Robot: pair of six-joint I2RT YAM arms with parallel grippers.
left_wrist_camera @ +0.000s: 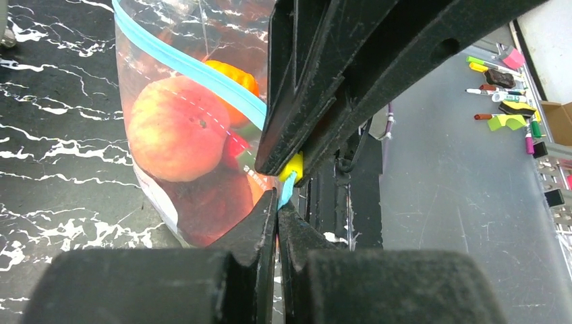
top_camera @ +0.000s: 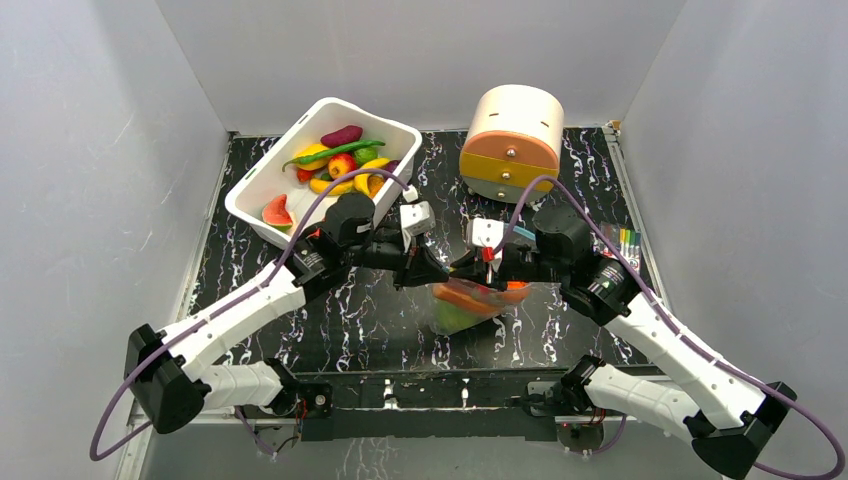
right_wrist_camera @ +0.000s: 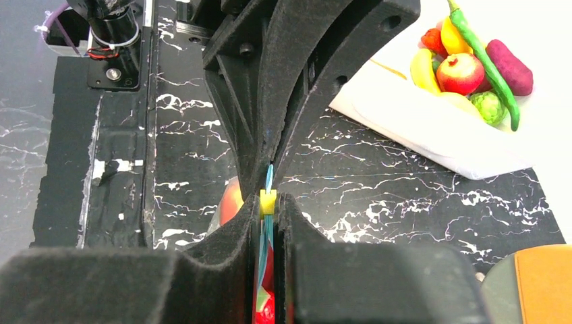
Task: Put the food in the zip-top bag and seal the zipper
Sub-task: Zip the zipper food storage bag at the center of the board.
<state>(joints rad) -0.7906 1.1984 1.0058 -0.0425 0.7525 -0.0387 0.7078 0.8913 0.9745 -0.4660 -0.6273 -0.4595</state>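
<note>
A black table [top_camera: 300, 310] with white veining fills the floor of the workspace. At its far left sits a white bin [top_camera: 262, 190], tilted in the top view and heaped with toy food, among it a long green pepper [right_wrist_camera: 482, 57], a red apple [right_wrist_camera: 461, 73] and a purple root [right_wrist_camera: 509, 67]. At the far middle, well apart from the bin, lies a small round-topped cream, orange and yellow drawer cabinet.

The two arms reach in from either side and meet over the middle of the table. Below their meeting point hangs the clear bag [top_camera: 470, 305], mouth up, already holding food: a large peach [left_wrist_camera: 177, 128] presses against the near wall, an orange [left_wrist_camera: 233, 74] sits above it, and red pieces lie lower down.

The left gripper [left_wrist_camera: 276, 202] is pressed together, pinching the zipper [left_wrist_camera: 189, 64], the blue strip that runs along the bag's mouth. The right gripper [right_wrist_camera: 270, 202] is likewise clamped on the same strip, its tips just beside those of the left. A small yellow tab [right_wrist_camera: 268, 201] sits on the strip at the pinch.

A row of coloured markers [top_camera: 625, 240] lies at the table's right edge.
</note>
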